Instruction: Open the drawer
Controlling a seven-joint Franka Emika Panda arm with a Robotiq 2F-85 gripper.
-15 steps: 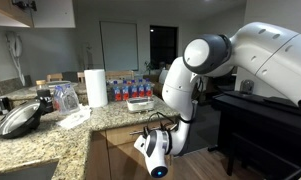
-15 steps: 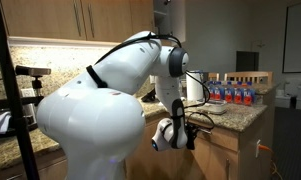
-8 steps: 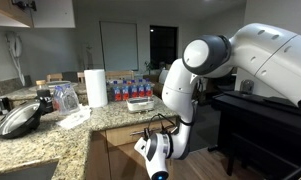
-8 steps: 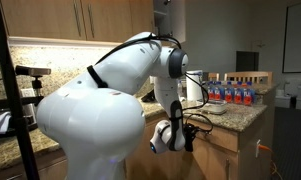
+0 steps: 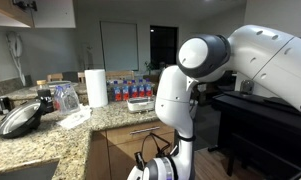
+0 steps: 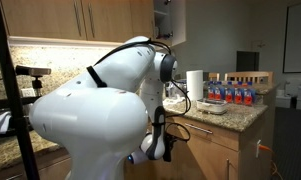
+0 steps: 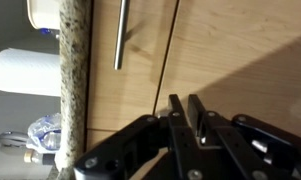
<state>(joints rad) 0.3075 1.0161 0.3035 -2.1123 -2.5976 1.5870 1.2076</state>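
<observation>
Claw [image 7: 184, 104] was nearly shut. Its two dark fingers [image 7: 195, 115] lay side by side with a narrow gap visible and nothing between them. It held nothing.

Wrist view was turned a quarter, so the counter's [image 7: 76, 90] granite front edge ran top to bottom.
- Drawer [image 7: 140, 90] sat directly under that edge: a light wood front, flush with its neighbours, nothing of its inside showing.
- Handle [image 7: 120, 35], a silver bar, ran parallel to the counter edge in the upper part of the view, well apart from the claw.
- Fingertips sat over the seam between the drawer front and the door panel [image 7: 240, 60] below it. Whether they touched the wood could not be told.

On the counter, wrist view: paper roll [image 7: 25, 72] back from the edge, a glass jar [image 7: 42, 135] near it.

In both exterior views the arm [image 5: 175, 105] bent down in front of the cabinets, with the claw [image 5: 153, 172] [image 6: 157, 148] low and below counter level. The drawer front [image 5: 125, 137] showed under the counter's front edge in an exterior view, above the claw.

Also on the counter:
- Paper roll [image 5: 96, 87] upright, away from the front edge.
- Bottles [image 5: 130, 88], with red labels, grouped just beside the roll.
- Pan [image 5: 18, 118], dark, near the front edge and well apart from the roll.
</observation>
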